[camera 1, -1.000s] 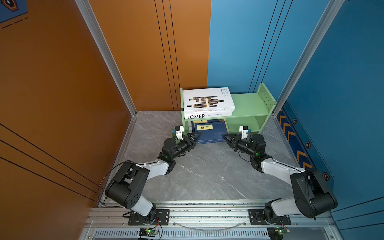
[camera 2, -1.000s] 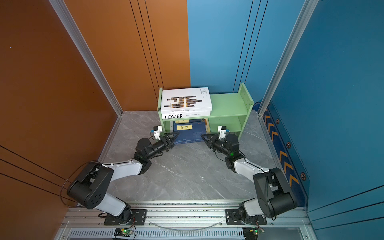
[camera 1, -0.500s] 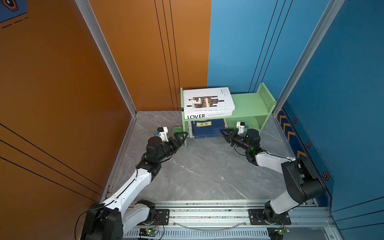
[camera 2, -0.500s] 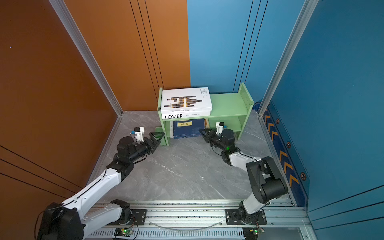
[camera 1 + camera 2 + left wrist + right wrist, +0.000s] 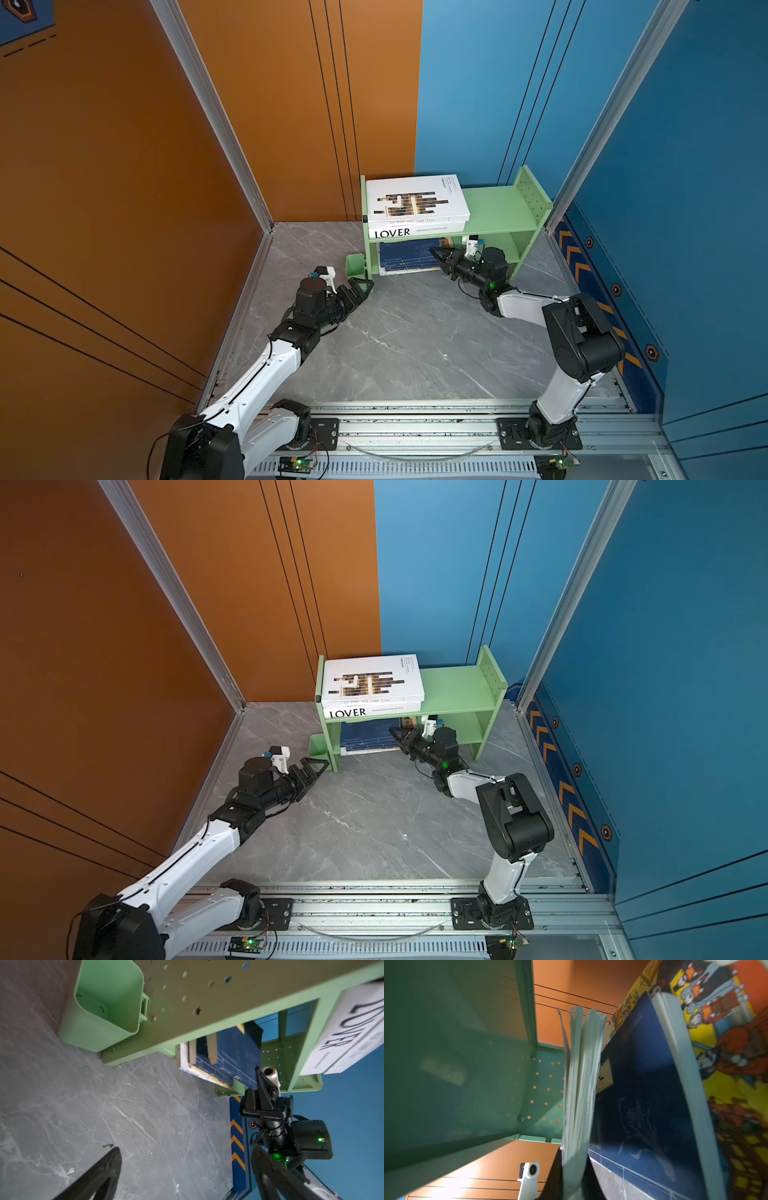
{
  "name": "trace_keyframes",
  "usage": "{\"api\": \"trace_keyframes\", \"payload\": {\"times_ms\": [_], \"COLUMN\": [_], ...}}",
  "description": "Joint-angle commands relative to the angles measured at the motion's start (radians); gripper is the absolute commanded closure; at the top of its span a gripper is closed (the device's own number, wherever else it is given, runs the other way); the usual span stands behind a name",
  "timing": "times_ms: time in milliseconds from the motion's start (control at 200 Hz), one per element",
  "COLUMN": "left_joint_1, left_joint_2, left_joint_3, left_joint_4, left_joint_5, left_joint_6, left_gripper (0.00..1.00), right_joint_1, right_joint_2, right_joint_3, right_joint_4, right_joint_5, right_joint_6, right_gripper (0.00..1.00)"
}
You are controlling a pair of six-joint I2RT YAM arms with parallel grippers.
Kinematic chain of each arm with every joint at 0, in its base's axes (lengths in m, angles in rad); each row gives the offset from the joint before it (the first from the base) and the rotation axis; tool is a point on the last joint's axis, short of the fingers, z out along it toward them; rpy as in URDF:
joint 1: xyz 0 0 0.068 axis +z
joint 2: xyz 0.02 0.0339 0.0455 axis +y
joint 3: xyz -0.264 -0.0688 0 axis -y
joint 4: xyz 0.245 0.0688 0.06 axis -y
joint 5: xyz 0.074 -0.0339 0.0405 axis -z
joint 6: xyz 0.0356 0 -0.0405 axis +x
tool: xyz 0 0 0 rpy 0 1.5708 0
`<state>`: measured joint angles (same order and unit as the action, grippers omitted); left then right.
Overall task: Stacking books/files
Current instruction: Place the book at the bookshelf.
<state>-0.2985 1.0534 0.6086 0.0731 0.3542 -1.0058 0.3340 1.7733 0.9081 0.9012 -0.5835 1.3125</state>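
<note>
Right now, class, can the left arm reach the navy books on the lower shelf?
Probably not directly: the left tool, open, sits outside the green shelf's side panel, and the right tool crowds the navy books.

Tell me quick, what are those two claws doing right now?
Left gripper: open, holding nothing.
Right gripper: closed on the top navy book at its edge.
</note>
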Motion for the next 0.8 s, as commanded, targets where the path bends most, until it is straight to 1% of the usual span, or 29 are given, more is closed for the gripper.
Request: {"api": "trace_keyframes", "payload": {"times_ms": [0,95,340,531,796], "left_joint_1": [-0.028,-0.043,-0.048,-0.050,-0.049], "left_joint_2": [0.039,0.076,0.153,0.206,0.292], "left_joint_3": [0.057,0.071,0.087,0.126,0.176], "left_joint_4": [-0.024,-0.007,0.065,0.074,0.108], "left_joint_5": [-0.032,-0.042,-0.050,-0.054,-0.050], "left_joint_6": [0.043,0.039,0.013,0.004,-0.028], "left_gripper": [0.02,0.02,0.02,0.02,0.02], "right_joint_1": [-0.007,-0.013,-0.040,-0.042,-0.046], "right_joint_2": [0.013,0.023,0.019,0.020,0.040], "right_joint_3": [0.052,0.065,0.060,0.067,0.073], "right_joint_4": [0.049,0.038,0.008,-0.029,-0.031], "right_joint_5": [-0.036,-0.050,-0.087,-0.106,-0.128], "right_joint_6": [-0.041,-0.048,-0.064,-0.084,-0.094], "right_gripper": [0.98,0.98,0.98,0.98,0.98]}}
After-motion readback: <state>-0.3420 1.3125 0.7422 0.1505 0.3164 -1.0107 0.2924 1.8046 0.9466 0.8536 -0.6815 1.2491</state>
